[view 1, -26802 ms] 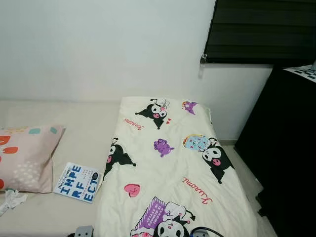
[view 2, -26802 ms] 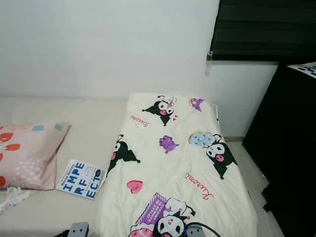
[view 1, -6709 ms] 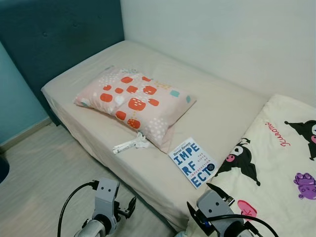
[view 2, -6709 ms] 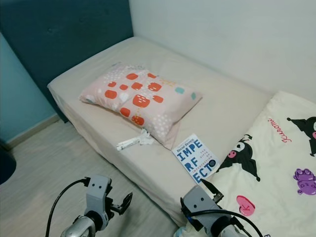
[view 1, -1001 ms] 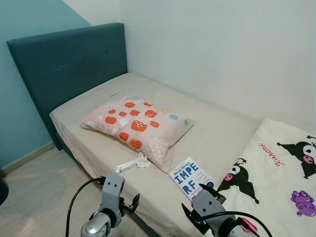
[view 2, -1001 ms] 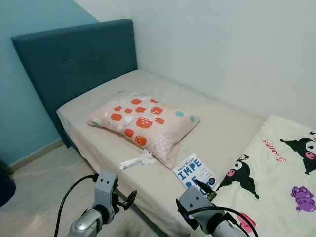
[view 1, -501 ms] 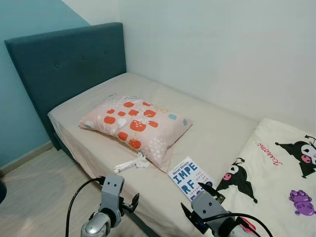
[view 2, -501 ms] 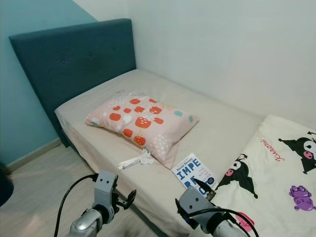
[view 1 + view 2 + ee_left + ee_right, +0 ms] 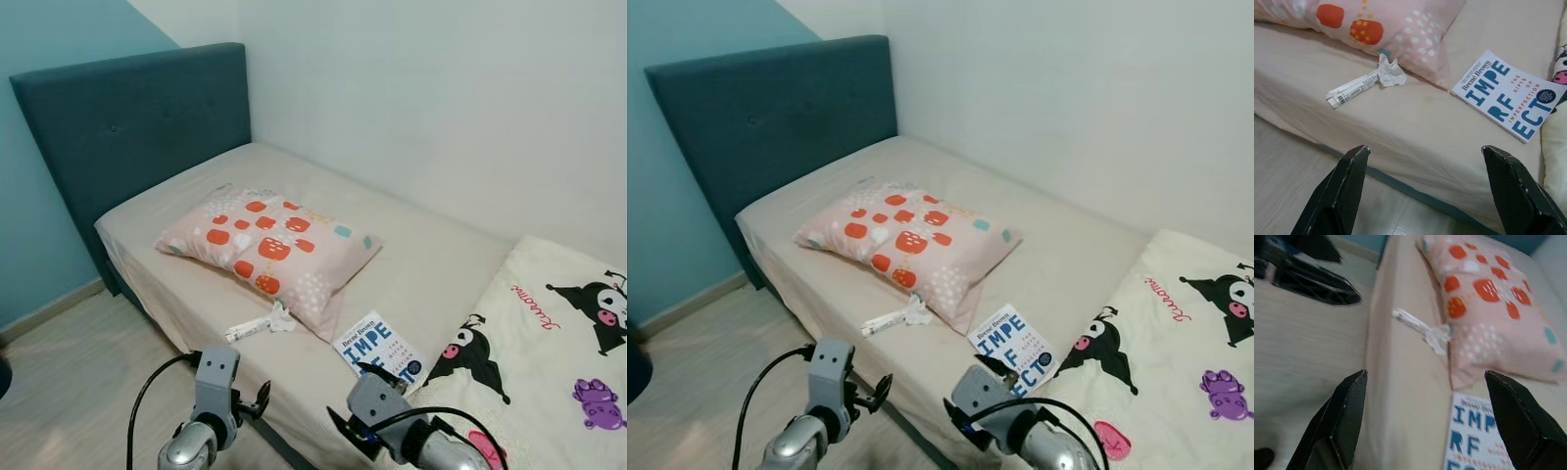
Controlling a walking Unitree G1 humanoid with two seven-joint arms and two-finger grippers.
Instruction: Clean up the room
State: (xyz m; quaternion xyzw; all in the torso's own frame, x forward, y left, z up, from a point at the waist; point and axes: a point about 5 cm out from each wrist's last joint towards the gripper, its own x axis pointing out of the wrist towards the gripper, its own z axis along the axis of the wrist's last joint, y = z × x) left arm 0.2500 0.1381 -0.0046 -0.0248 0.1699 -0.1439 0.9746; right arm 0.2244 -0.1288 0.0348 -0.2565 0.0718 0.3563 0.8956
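left gripper (image 9: 1425, 188): fingers spread wide, empty, off the bed edge
crumpled wrapper (image 9: 1367, 81): on the sheet just ahead, touching the pillow (image 9: 265, 240), long axis at an angle to the edge
book (image 9: 379, 351): nearer the right gripper (image 9: 1427, 426), also spread

The book (image 9: 1509, 94) at the right of the left wrist view carries the clearest print: "Brené Brown" in small dark letters along its upper edge, then "IMPERFECT" in big blue letters broken over three rows, with "THE GIFTS OF IMPERFECTION" in small red letters beside them. A dark round badge near its right corner is too small to read. The blanket (image 9: 549, 343), at the right of the left eye view, bears red cursive writing that reads roughly "Kuromi".
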